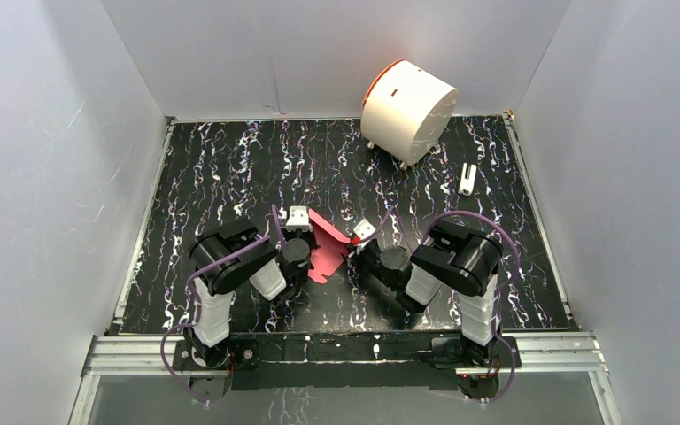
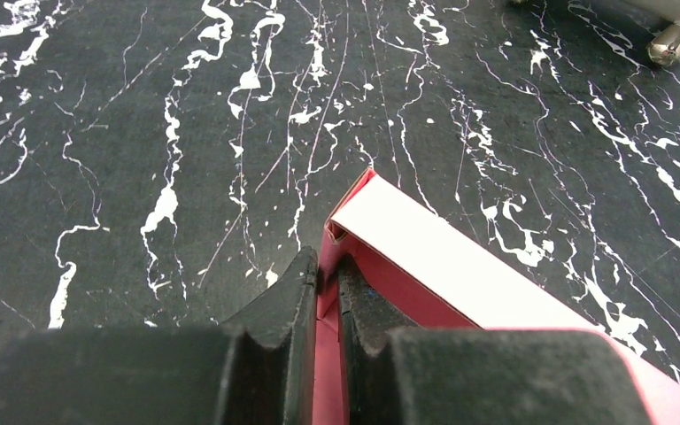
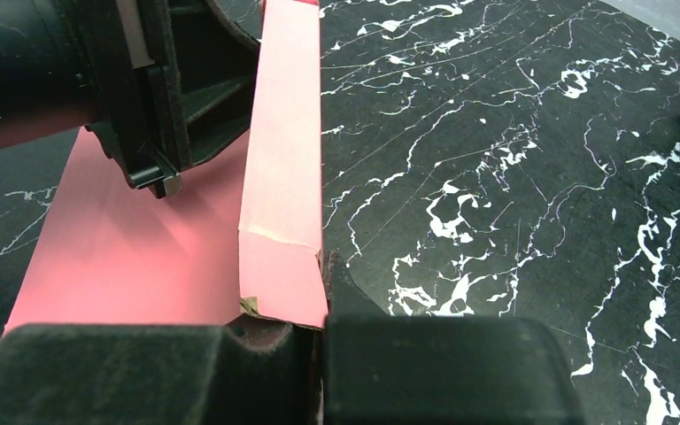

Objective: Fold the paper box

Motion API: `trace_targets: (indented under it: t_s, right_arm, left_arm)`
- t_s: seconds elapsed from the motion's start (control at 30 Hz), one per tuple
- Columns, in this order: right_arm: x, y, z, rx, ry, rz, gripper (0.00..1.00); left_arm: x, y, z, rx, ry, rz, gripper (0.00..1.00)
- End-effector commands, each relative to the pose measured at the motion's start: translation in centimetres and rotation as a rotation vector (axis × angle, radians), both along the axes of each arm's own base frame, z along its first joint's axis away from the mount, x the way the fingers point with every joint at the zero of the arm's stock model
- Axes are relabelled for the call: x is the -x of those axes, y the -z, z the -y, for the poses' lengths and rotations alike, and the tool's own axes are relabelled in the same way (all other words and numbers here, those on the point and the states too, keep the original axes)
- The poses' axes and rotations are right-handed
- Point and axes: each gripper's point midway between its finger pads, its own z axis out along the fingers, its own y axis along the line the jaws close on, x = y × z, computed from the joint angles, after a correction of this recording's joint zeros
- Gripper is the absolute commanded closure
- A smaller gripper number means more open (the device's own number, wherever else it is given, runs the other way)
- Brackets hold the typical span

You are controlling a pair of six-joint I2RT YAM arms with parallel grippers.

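Note:
The paper box (image 1: 328, 255) is pink-red cardboard, partly folded, lying on the black marbled table between the two arms. In the left wrist view my left gripper (image 2: 326, 282) is shut on a raised pink flap at the corner of the paper box (image 2: 443, 258), whose white face slants away to the right. My right gripper (image 3: 317, 312) is shut on the near end of an upright pink wall of the paper box (image 3: 283, 186); the flat panel lies to its left. From above, the left gripper (image 1: 312, 251) and the right gripper (image 1: 355, 251) pinch opposite sides.
A large white cylinder with an orange rim (image 1: 407, 111) lies on small metal feet at the back right. A small white object (image 1: 467, 179) lies near the right edge. Grey walls enclose the table on three sides. The left gripper's body (image 3: 142, 88) stands close over the panel.

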Motion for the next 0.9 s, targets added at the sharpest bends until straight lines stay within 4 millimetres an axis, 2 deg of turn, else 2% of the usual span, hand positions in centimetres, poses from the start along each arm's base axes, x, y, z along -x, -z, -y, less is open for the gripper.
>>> trace_targets:
  t_s: [0.0, 0.13, 0.3, 0.57, 0.87]
  right_arm:
    - [-0.3, -5.9, -0.4, -0.220, 0.027, 0.124, 0.90]
    - [-0.4, -5.8, -0.2, -0.212, 0.038, 0.126, 0.89]
    - [-0.5, -5.6, -0.2, -0.204, 0.039, 0.130, 0.87]
    - [-0.3, -5.5, -0.3, -0.199, 0.024, 0.132, 0.86]
    - [0.0, -5.3, -0.8, -0.196, -0.003, 0.129, 0.86]
  left_arm:
    - [-0.1, -2.7, -0.8, 0.131, -0.037, 0.069, 0.96]
    - [1.0, -2.9, -0.3, 0.153, 0.052, 0.055, 0.86]
    - [1.4, -3.9, -0.4, 0.176, 0.105, 0.075, 0.75]
    - [1.3, -4.7, -0.1, 0.176, 0.191, 0.101, 0.66]
    - [0.1, -5.9, 0.3, 0.185, 0.253, 0.136, 0.61]
